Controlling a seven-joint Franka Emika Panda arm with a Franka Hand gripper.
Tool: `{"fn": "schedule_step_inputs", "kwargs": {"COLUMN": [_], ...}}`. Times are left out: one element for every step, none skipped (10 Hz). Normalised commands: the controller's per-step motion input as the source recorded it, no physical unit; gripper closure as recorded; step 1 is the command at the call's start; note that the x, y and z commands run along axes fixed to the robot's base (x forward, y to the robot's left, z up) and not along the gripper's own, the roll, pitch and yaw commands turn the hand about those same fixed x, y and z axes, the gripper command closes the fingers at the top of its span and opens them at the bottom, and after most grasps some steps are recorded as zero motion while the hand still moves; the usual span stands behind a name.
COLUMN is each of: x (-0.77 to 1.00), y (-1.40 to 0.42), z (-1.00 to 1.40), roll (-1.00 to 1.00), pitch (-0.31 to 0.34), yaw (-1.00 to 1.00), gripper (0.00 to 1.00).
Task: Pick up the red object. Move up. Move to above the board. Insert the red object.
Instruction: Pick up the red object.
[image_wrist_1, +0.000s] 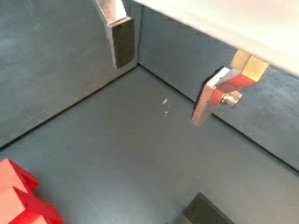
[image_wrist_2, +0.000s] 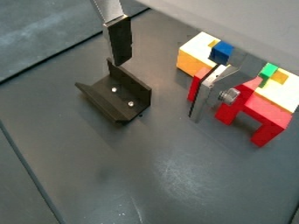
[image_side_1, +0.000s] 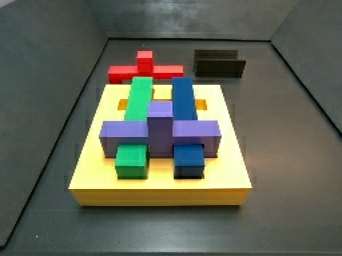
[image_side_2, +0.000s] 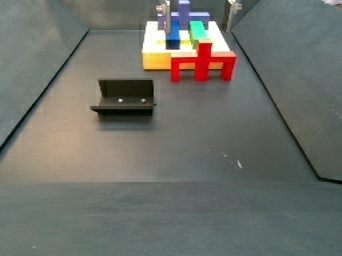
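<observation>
Gripper hovering empty, fingers spread apart, near the red object, which stands on the floor close to the board; an off-centre descent risks striking the board or fixture.

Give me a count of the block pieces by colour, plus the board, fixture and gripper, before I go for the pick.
Red object, on the floor close to the board: 1
Green blocks: 1
Blue blocks: 1
Purple cross-shaped block: 1
Yellow board: 1
Fixture: 1
Gripper, open above the floor, holding nothing: 1
Total: 7
</observation>
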Motion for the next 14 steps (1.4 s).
{"fn": "schedule_step_inputs", "kwargs": {"x": [0.0, -0.07, -0.21, -0.13, -0.12, -0.26, -0.29, -0.21, -0.08, 0.0, 0.0, -0.11, -0.2, -0.27], "y": [-0.02, -0.35, -0.97, -0.94, -0.88, -0.84, -0.87, -0.84, -0.67, -0.74, -0.67, -0.47, -0.29, -0.14], "z": [-0.12, -0.18, -0.41, -0.42, -0.43, -0.41, -0.36, -0.12, 0.0, 0.0, 0.0, -0.12, -0.23, -0.27], "roll": [0.0, -0.09, 0.03, 0.14, 0.17, 0.16, 0.12, 0.03, -0.02, 0.14, 0.28, 0.18, 0.07, 0.02], "pitch": [0.0, -0.043, -0.106, -0.117, -0.101, -0.081, -0.067, -0.099, -0.117, -0.15, -0.111, -0.17, -0.203, -0.23], "yaw": [0.0, 0.01, 0.16, 0.15, 0.17, 0.23, 0.23, 0.24, 0.25, 0.0, -0.04, -0.02, -0.03, -0.07], "gripper": [0.0, 0.0, 0.0, 0.0, 0.0, 0.0, 0.0, 0.0, 0.0, 0.0, 0.0, 0.0, 0.0, 0.0]}}
